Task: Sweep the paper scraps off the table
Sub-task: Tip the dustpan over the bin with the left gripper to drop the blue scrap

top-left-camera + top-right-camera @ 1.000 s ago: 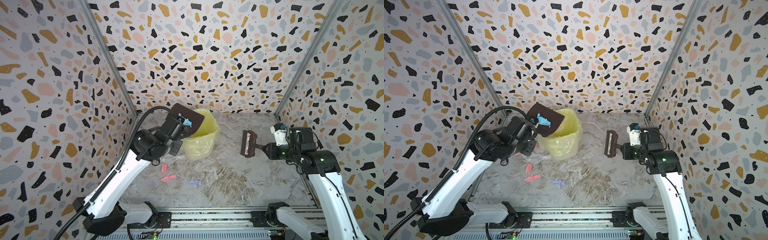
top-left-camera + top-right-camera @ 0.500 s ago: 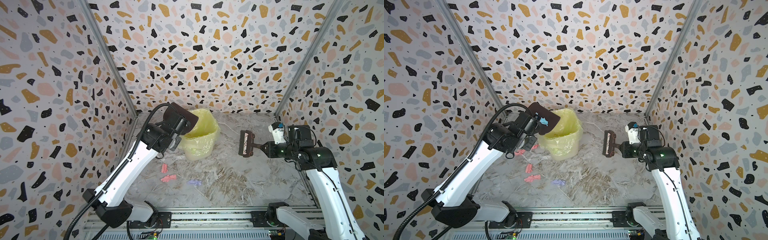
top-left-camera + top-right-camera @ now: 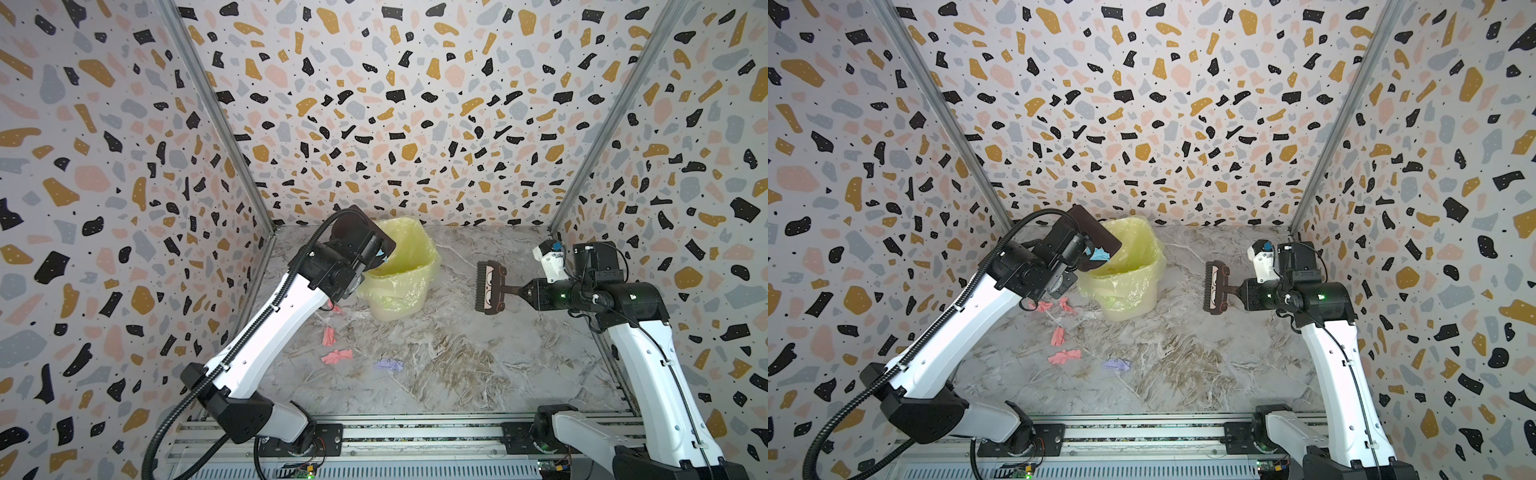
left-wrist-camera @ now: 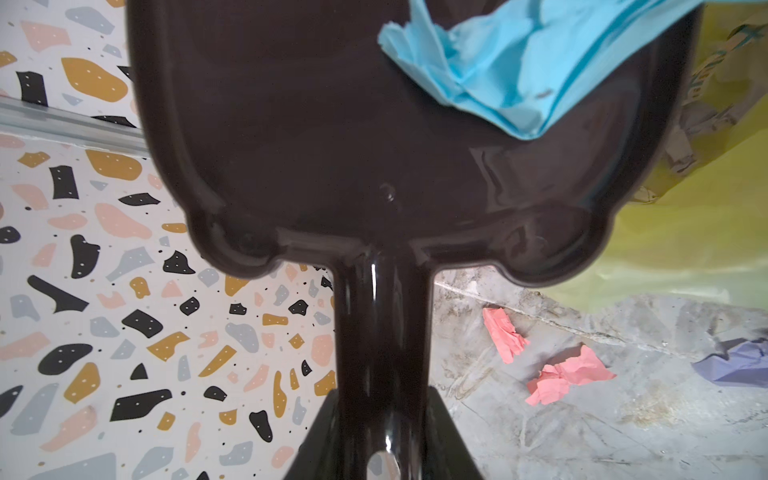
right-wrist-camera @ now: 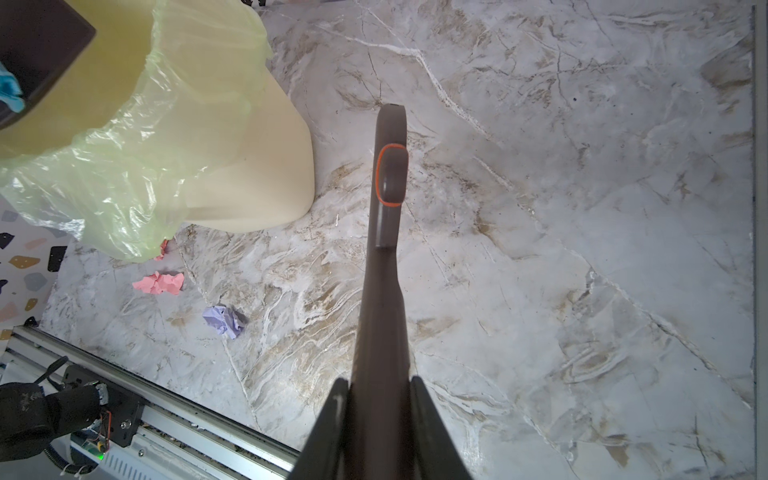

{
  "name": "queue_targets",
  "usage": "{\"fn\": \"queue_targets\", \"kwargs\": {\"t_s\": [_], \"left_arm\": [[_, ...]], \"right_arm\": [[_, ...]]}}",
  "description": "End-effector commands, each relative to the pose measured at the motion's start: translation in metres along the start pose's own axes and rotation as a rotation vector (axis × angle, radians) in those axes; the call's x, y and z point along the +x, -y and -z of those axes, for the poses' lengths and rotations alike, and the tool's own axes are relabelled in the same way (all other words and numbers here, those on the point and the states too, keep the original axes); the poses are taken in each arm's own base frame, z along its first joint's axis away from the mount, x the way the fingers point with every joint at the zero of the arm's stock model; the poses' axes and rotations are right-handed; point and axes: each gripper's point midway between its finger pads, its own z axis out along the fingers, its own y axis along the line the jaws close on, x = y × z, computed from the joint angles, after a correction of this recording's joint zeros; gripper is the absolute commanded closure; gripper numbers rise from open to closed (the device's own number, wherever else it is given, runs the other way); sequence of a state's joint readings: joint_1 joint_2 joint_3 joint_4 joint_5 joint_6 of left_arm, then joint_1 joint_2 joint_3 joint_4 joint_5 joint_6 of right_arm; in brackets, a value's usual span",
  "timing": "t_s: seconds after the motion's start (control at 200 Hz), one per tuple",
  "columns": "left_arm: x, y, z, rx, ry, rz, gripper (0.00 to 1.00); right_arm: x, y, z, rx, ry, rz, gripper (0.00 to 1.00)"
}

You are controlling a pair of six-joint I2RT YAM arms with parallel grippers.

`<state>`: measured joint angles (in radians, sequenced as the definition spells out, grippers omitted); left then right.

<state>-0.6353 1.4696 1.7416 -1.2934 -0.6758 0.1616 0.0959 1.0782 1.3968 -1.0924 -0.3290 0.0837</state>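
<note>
My left gripper is shut on the handle of a dark brown dustpan, held tilted over the yellow-lined bin in both top views. A light blue paper scrap lies at the pan's open edge. On the table, pink paper scraps and a lilac one lie in front of the bin. To the bin's right, my right gripper is shut on the handle of a brown brush, which hangs above the table.
Terrazzo-speckled walls close in the table on the left, back and right. An aluminium rail with both arm bases runs along the front edge. More pink scraps lie under my left arm beside the bin.
My left arm has shifted and turned the dustpan over the bin's rim, and the blue scrap has slid towards the pan's edge. The brush has shifted slightly left.
</note>
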Motion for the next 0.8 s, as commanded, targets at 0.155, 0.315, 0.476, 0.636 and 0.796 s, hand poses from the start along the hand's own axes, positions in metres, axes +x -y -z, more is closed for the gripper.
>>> {"fn": "queue_targets", "kwargs": {"t_s": [0.155,0.315,0.476,0.636,0.796], "left_arm": [[-0.031,-0.019,0.01,-0.206,0.032,-0.132,1.0],[-0.038,-0.019,0.019,-0.436,-0.003,-0.317,1.0],[-0.043,-0.021,0.035,-0.625,-0.029,-0.423,1.0],[-0.049,-0.019,0.04,-0.638,-0.015,-0.429,1.0],[-0.049,-0.019,0.043,-0.625,0.005,-0.411,1.0]], "right_arm": [[-0.01,-0.01,0.007,-0.05,0.027,0.024,1.0],[-0.006,-0.013,0.001,-0.076,0.012,0.017,1.0],[-0.003,-0.014,-0.002,-0.087,0.0,0.013,1.0],[-0.002,-0.016,-0.005,-0.106,-0.002,0.007,1.0],[0.002,-0.018,-0.007,-0.12,-0.013,0.003,1.0]]}}
